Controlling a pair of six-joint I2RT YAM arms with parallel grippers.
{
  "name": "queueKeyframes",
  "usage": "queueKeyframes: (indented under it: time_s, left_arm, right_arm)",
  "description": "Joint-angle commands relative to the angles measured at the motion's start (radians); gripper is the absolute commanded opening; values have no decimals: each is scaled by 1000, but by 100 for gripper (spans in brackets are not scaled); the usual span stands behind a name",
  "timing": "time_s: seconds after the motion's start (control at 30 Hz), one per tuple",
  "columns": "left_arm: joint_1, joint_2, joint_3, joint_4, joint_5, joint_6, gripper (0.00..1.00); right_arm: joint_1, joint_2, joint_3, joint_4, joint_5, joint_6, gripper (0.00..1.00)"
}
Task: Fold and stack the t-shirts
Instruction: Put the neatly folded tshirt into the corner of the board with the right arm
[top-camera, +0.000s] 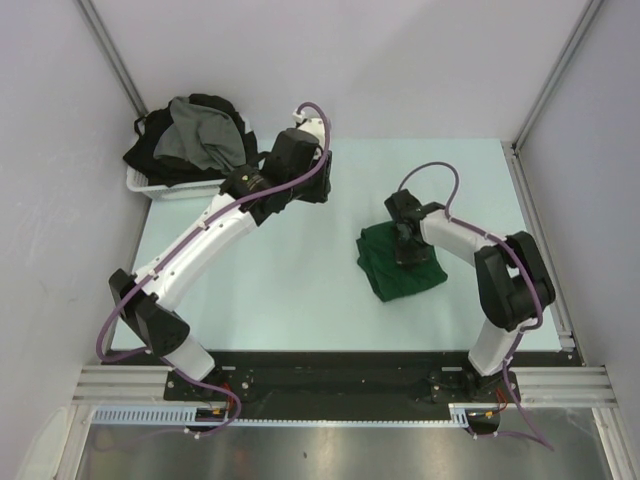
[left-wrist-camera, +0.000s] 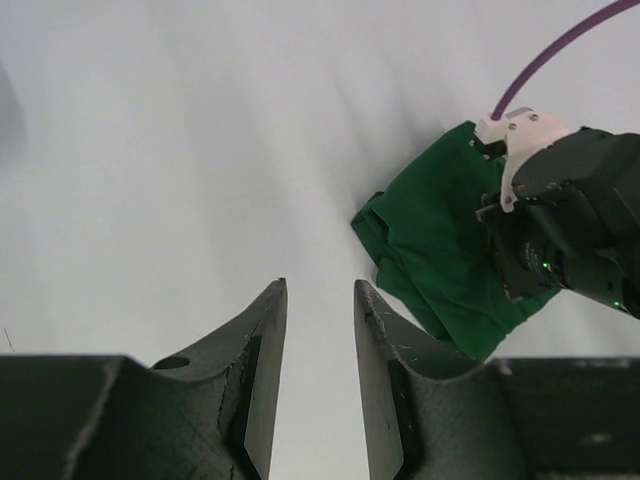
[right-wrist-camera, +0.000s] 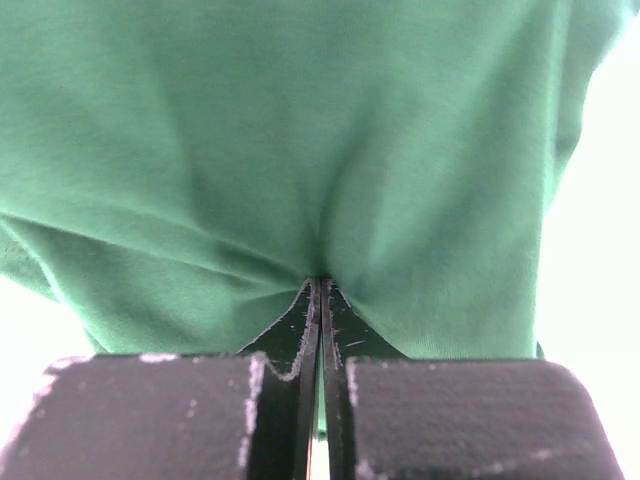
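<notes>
No text, label, brand or number was readable in any view. Green t-shirt (top-camera: 385, 275) at 3 o'clock on the table (top-camera: 300, 295) showed plain cloth only. Arm casings were too small to make out any marking.

Your left gripper (left-wrist-camera: 320, 292) hangs part-open at 11 o'clock; your right gripper (right-wrist-camera: 320, 284) points down at 3 o'clock, jaws closed.

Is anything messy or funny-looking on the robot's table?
Yes. The grey and black t-shirts are heaped in the white basket at the far left corner and spill over its rim. The green t-shirt on the table is folded but lopsided, with rumpled edges.
</notes>
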Motion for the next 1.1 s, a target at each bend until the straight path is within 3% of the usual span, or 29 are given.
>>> queueKeyframes:
  time_s: [0.0, 0.33, 0.73, 1.07]
  left_arm:
    - [7, -19, 21, 41, 36, -10, 38]
    - [7, -47, -9, 45, 59, -19, 38]
    - [7, -50, 1, 47, 59, -16, 38]
    - [8, -50, -2, 50, 62, -13, 38]
  right_arm:
    - [-79, -106, -65, -112, 66, 34, 0]
    - [-354, -225, -162, -66, 33, -26, 0]
    - [-425, -199, -154, -138, 92, 21, 0]
    - [-442, -214, -60, -140, 42, 24, 0]
